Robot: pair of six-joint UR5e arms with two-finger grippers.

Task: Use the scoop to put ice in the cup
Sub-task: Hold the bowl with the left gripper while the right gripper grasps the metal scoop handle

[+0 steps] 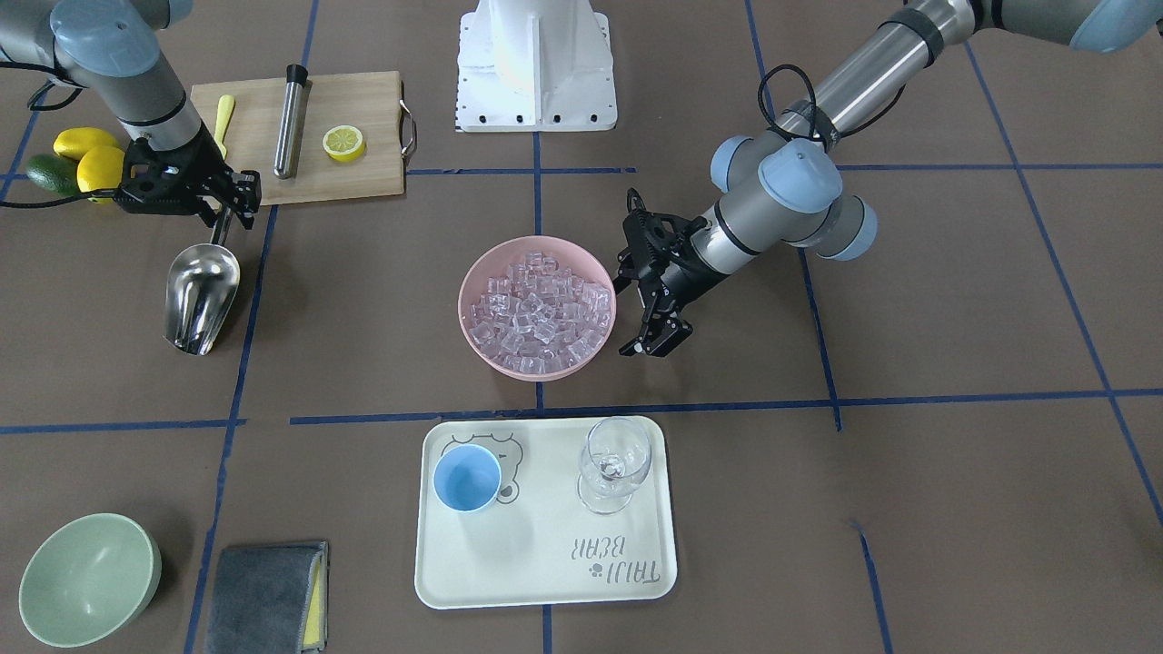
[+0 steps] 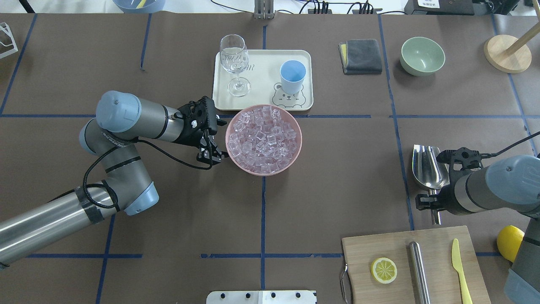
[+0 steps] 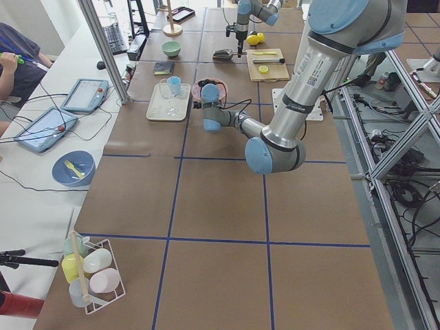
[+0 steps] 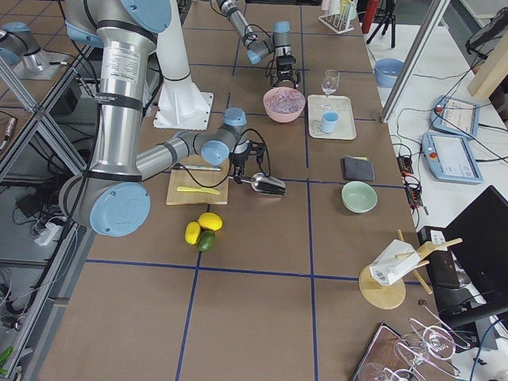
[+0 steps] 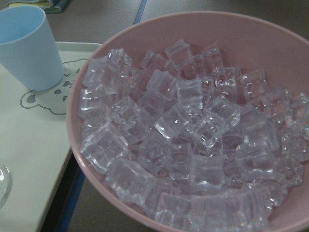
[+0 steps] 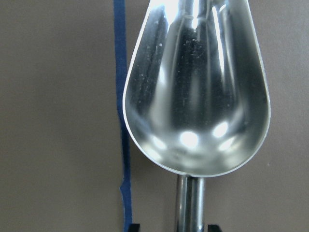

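Observation:
The steel scoop (image 1: 202,295) lies flat on the table with its trough empty, seen close up in the right wrist view (image 6: 195,92). My right gripper (image 1: 225,218) is closing, its fingers standing on either side of the scoop's short handle (image 6: 190,205). The ice (image 2: 263,139) is piled in a pink bowl (image 2: 300,139) at mid table. Just beside that bowl's rim, my left gripper (image 2: 212,158) is open and holds nothing. The light-blue cup (image 1: 467,479) stands empty and upright on a cream tray (image 1: 545,563), also visible in the left wrist view (image 5: 29,46).
A clear wine glass (image 1: 616,463) shares the tray with the cup. A wooden board (image 1: 354,109) behind the scoop carries a steel cylinder (image 1: 292,118), a lemon half (image 1: 343,143) and a yellow knife. A green bowl (image 1: 89,579) and a grey cloth (image 1: 268,595) sit at the operators' side.

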